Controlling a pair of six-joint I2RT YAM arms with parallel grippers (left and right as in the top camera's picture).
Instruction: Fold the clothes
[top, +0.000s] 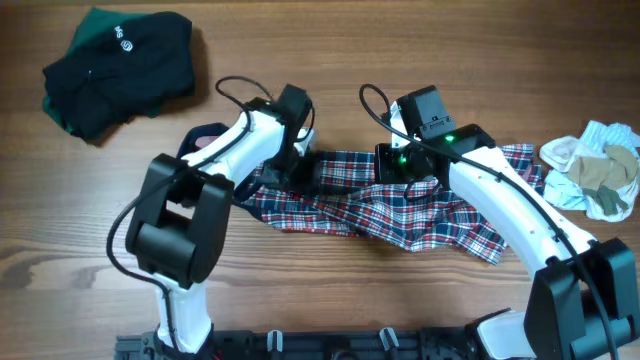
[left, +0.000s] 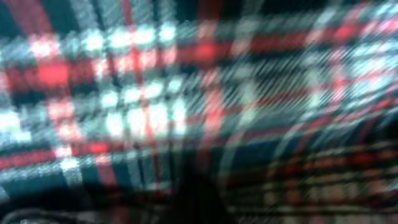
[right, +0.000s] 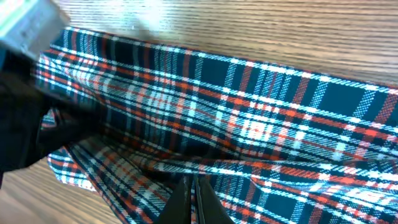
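The red, white and navy plaid garment (top: 400, 215) lies crumpled in a long strip across the middle of the table. It fills the left wrist view (left: 143, 99) as a close blur and crosses the right wrist view (right: 261, 118). My left gripper (top: 303, 168) is down on the garment's left part. Its fingers show only as one dark wedge (left: 199, 202) against the cloth, closed together on it. My right gripper (top: 398, 168) is at the garment's upper middle. Its fingers (right: 191, 199) are pressed together on a fold of plaid.
A dark green and black garment (top: 115, 65) lies bunched at the far left. A pile of white and tan clothes (top: 595, 170) lies at the right edge. A navy piece (top: 205, 135) shows under the left arm. Bare wood table (top: 330, 300) is in front.
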